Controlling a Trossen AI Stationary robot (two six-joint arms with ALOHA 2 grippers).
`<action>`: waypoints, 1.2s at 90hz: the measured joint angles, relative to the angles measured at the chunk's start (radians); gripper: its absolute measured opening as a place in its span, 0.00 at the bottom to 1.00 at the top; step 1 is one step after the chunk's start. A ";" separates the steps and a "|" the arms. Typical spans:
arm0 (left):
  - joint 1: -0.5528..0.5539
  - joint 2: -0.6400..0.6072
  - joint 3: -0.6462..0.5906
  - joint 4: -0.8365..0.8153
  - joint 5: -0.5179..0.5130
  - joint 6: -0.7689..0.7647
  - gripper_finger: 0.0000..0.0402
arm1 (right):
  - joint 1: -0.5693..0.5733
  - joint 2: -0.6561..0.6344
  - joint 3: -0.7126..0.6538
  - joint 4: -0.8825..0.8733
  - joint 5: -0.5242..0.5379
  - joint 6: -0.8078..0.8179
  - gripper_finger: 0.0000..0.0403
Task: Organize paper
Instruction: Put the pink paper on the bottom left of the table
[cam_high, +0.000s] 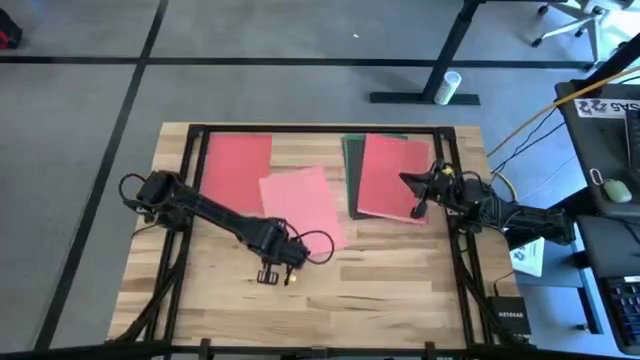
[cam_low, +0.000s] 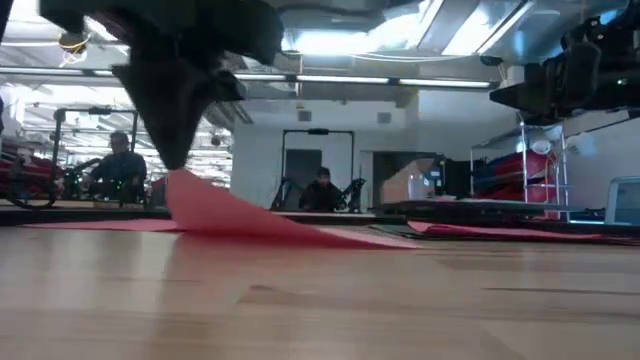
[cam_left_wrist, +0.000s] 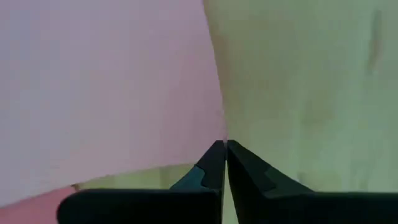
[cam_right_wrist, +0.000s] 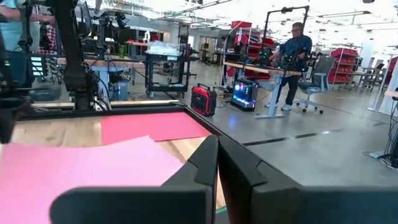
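While the left claw (cam_high: 268, 277) pinches shut on the near corner of the pink sheet (cam_high: 303, 207) at the middle of the bench (cam_high: 390, 285), lifting that corner off the wood, the sheet's long axis runs away from the claw toward the far edge. A red sheet (cam_high: 236, 160) lies flat by the far left corner. The right claw (cam_high: 418, 212), closed and in the air above the red sheet (cam_high: 393, 176) atop the dark stack (cam_high: 352, 172) toward the far right, is nearer that pile.

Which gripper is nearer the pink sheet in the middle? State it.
Left. The left gripper is at the pink sheet's near corner, fingers closed on its edge; the right gripper is apart, over the red sheet on the right.
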 joint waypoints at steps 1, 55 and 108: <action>-0.005 0.000 0.000 0.001 0.000 -0.012 0.00 | 0.000 0.000 0.000 -0.002 -0.004 0.004 0.00; -0.367 0.000 0.000 0.021 0.000 -0.709 0.00 | 0.000 0.000 0.000 -0.030 -0.169 0.158 0.00; -0.600 0.000 0.000 -0.024 0.093 -1.084 0.00 | 0.000 0.000 0.000 -0.021 -0.169 0.147 0.00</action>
